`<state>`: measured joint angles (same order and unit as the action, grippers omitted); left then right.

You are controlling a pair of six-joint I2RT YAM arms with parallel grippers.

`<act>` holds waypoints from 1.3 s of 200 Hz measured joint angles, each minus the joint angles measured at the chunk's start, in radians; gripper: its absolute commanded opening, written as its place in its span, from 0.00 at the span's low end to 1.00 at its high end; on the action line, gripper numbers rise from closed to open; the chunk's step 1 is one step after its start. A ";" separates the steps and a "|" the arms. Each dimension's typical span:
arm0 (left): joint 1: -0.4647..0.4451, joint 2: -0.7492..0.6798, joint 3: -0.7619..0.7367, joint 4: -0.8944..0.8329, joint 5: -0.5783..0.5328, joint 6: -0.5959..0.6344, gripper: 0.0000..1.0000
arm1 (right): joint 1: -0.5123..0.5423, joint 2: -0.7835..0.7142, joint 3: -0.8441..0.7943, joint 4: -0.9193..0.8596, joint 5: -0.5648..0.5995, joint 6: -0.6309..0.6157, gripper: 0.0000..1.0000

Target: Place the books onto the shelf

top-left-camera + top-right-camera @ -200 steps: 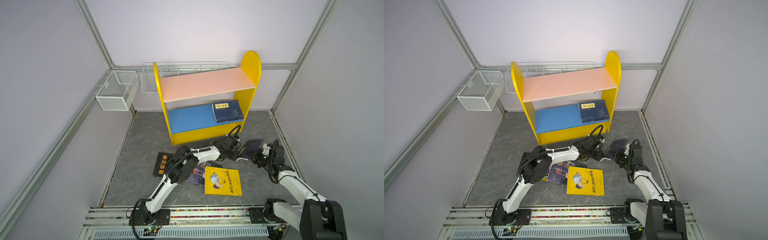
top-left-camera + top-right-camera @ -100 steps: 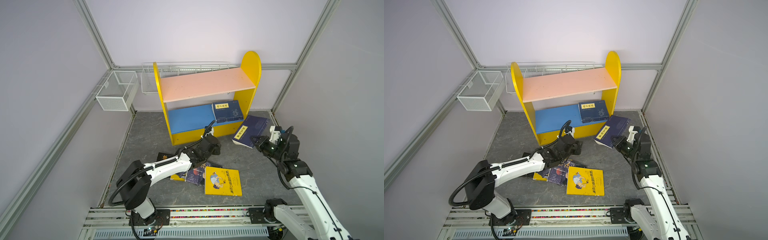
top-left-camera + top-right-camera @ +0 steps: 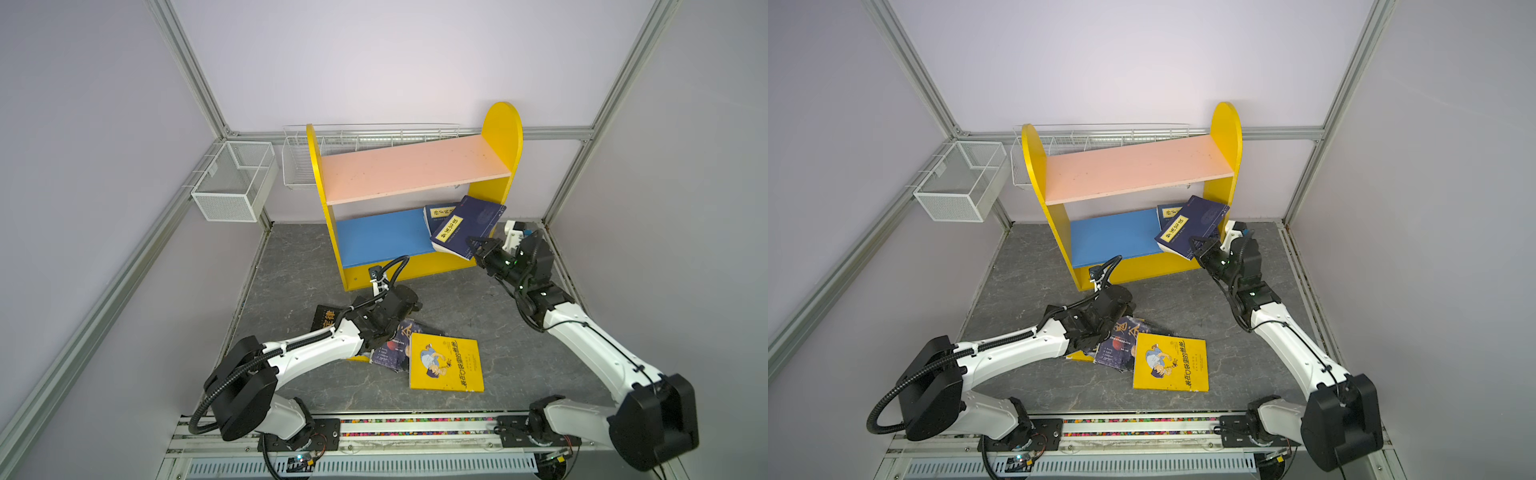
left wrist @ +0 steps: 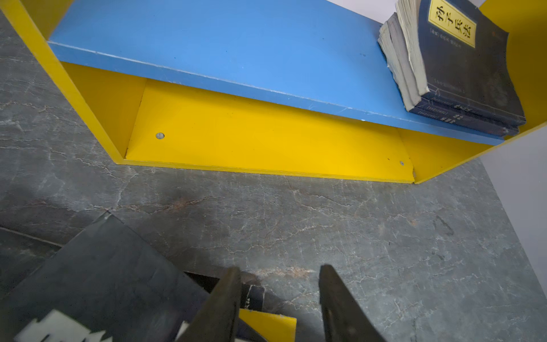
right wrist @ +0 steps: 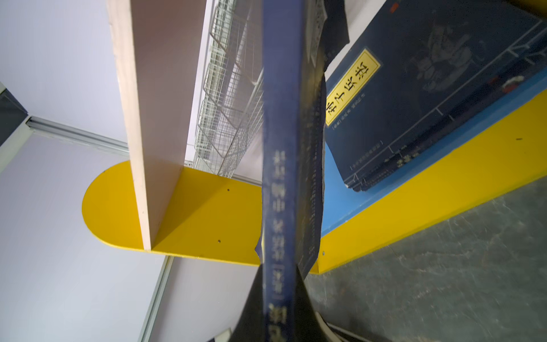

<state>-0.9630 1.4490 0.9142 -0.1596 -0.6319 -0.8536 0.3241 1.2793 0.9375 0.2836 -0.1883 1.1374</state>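
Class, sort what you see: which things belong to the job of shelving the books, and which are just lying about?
Job: shelf; held navy book; stacked navy books; yellow cartoon book; black book; dark book.
Lying about: mesh basket; long wire basket behind the shelf.

We see the shelf (image 3: 415, 168) standing on the grey bench (image 3: 478, 307) near loose books (image 3: 444, 365); navy books (image 4: 467, 71) lie on its blue board (image 3: 382, 237).
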 measured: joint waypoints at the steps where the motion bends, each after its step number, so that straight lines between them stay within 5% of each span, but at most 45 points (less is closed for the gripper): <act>1: 0.000 0.000 0.000 0.000 0.000 0.000 0.45 | 0.001 0.002 0.001 0.003 0.003 0.001 0.07; 57: 0.000 0.000 -0.006 -0.004 0.003 -0.003 0.45 | 0.011 0.175 0.063 0.175 0.181 0.083 0.07; 145: 0.000 -0.037 -0.031 -0.038 0.000 -0.004 0.45 | 0.053 0.362 0.145 0.319 0.294 0.172 0.07; 260: 0.000 -0.037 -0.035 -0.052 0.001 -0.007 0.45 | 0.103 0.415 0.151 0.248 0.433 0.343 0.09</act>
<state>-0.9630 1.4117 0.8787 -0.2115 -0.6312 -0.8608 0.4274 1.6943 1.0882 0.5316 0.2443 1.4799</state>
